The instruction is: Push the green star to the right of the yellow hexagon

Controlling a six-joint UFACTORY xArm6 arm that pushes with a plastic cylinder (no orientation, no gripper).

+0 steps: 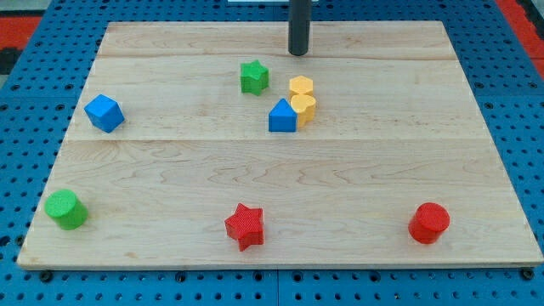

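Wood board (425,153) w/ 8 small coloured blocks, scattered.

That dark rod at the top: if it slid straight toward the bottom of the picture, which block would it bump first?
Probably the yellow hexagon, just below my tip. The green star sits left of that line and would likely be missed.

We have a single view here, so nothing is shared with a second one. We look down at the table (476,153) from above and in front, at a slant: its near edge runs wide along the view's bottom and its far edge sits narrower near the view's top. We stand close enough that the table nearly fills the frame, with blue pegboard (25,119) around it. The rod enters from the top edge, my tip (297,53) near the far edge.
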